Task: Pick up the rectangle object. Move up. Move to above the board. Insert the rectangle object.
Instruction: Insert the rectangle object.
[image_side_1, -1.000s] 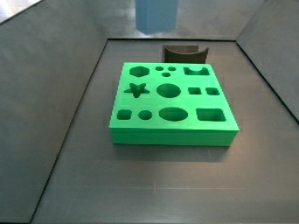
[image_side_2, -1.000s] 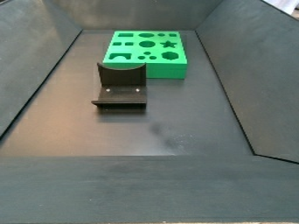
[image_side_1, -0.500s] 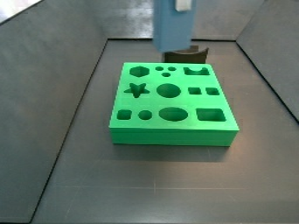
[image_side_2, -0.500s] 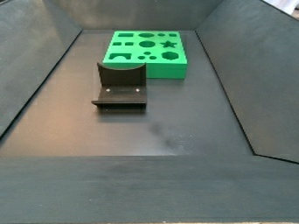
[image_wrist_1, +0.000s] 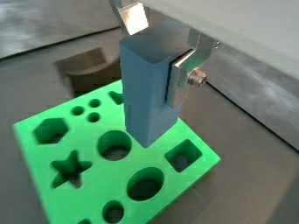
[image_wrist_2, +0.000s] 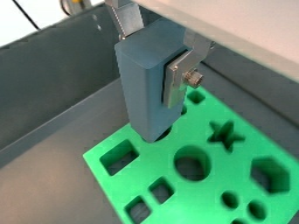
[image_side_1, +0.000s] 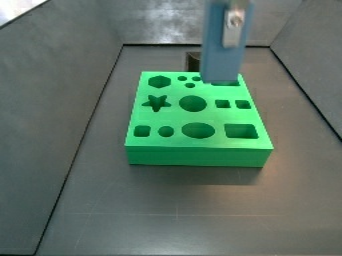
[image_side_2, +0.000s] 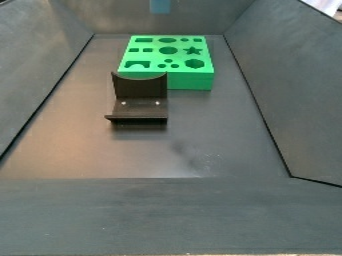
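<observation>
My gripper (image_wrist_1: 159, 45) is shut on the rectangle object (image_wrist_1: 149, 96), a tall light-blue block that hangs upright between the silver fingers (image_wrist_1: 184, 68). Both wrist views show its lower end just above the green board (image_wrist_1: 176, 179), over the cutouts near a round hole (image_wrist_2: 191, 163). In a side view the gripper (image_side_1: 231, 20) holds the block (image_side_1: 219, 55) above the far right part of the board (image_side_1: 198, 140). In a side view the board (image_side_2: 167, 58) lies at the far end of the floor, and only a sliver of the block (image_side_2: 160, 5) shows at the top edge.
The dark fixture (image_side_2: 138, 98) stands on the floor in front of the board, and it also shows in a wrist view (image_wrist_1: 82, 66). Sloped grey walls (image_side_1: 67, 110) enclose the floor on all sides.
The gripper with the light-blue block has moved right and lower in the side view, from behind the board's far edge to over the board's far right part.
</observation>
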